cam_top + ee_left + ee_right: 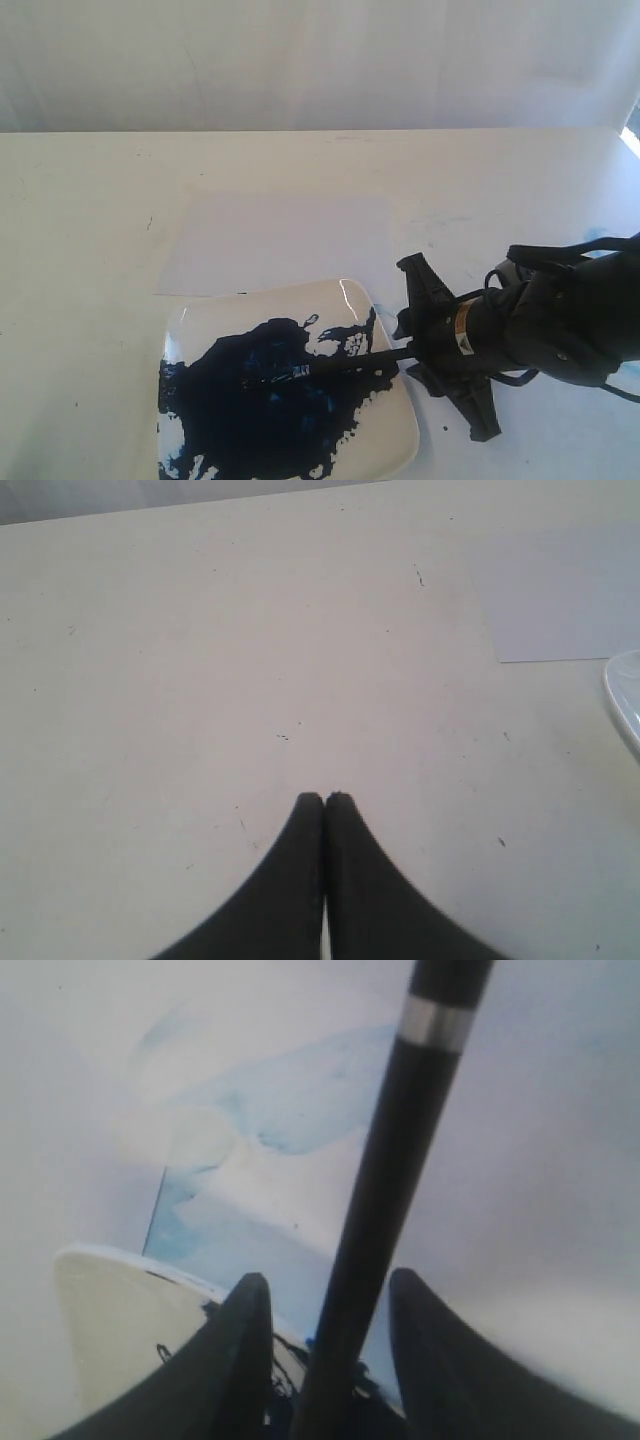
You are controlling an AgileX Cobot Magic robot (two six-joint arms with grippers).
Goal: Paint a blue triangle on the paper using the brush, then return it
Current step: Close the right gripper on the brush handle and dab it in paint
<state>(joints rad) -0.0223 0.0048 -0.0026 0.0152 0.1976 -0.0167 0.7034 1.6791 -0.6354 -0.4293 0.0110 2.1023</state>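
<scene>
The black-handled brush [330, 367] lies slanted across the white plate [392, 420], its bristle end in the dark-blue paint puddle [255, 410]. My right gripper [408, 348] is at the plate's right edge, open, with a finger on each side of the handle. In the right wrist view the brush [400, 1140] runs between the fingertips of my right gripper [330, 1278] with a gap on both sides. The pale paper [280, 245] lies just behind the plate and looks blank; no blue triangle shows. My left gripper [325, 796] is shut on nothing over bare table.
Pale light-blue smears [300, 1100] mark the table near the right gripper. In the left wrist view a corner of the paper [570, 600] and a bit of the plate rim [625, 695] show off to one side. A white wall stands behind the table.
</scene>
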